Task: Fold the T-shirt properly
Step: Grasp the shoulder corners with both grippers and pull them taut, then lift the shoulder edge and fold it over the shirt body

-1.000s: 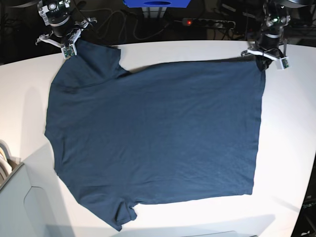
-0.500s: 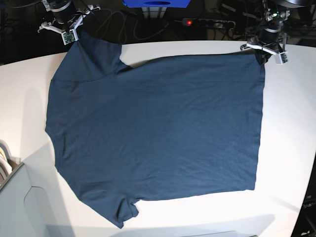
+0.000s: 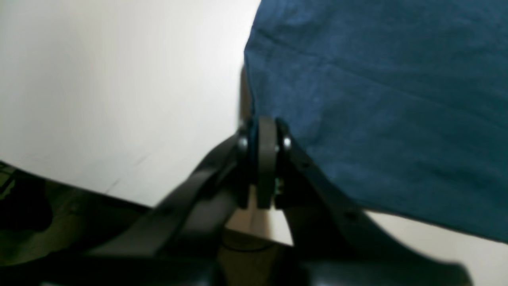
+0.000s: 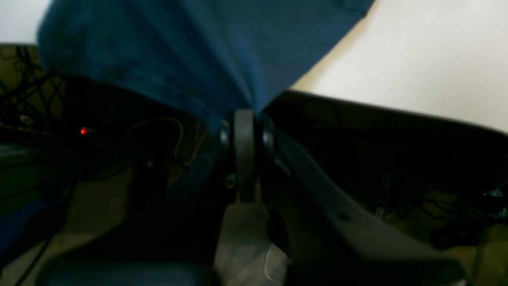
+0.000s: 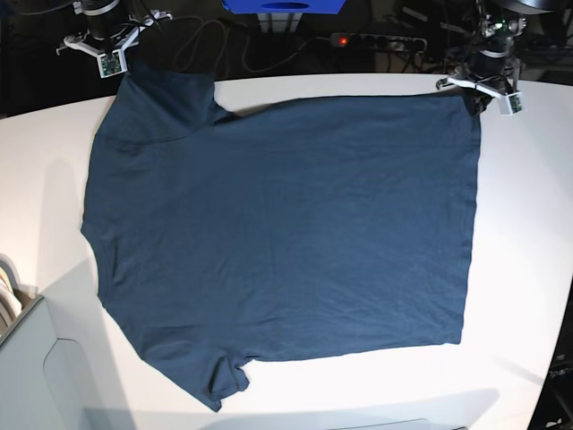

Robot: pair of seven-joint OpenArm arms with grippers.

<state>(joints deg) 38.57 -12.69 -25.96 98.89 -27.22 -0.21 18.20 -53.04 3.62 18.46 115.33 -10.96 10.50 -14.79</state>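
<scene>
While both arms draw back toward the far edge of the white worktop (image 5: 524, 224), the large dark navy-blue cotton T-shirt (image 5: 286, 233) spreads flatter than a second ago. Right tool (image 5: 107, 55): jaws clamped tight on the sleeve corner; it has moved up and outward past the worktop's rim, so the sleeve now hangs stretched off the edge beneath it. Left tool (image 5: 488, 90): jaws pinched shut on the hem corner, shifted only slightly backward, cloth fanning away in front of it. Wrinkles near the far sleeve have eased; far edge runs straighter between the two tools. Body of the shirt lies open on the worktop ahead of both. Judgement: this is the spreading step; no fold begun yet.
</scene>
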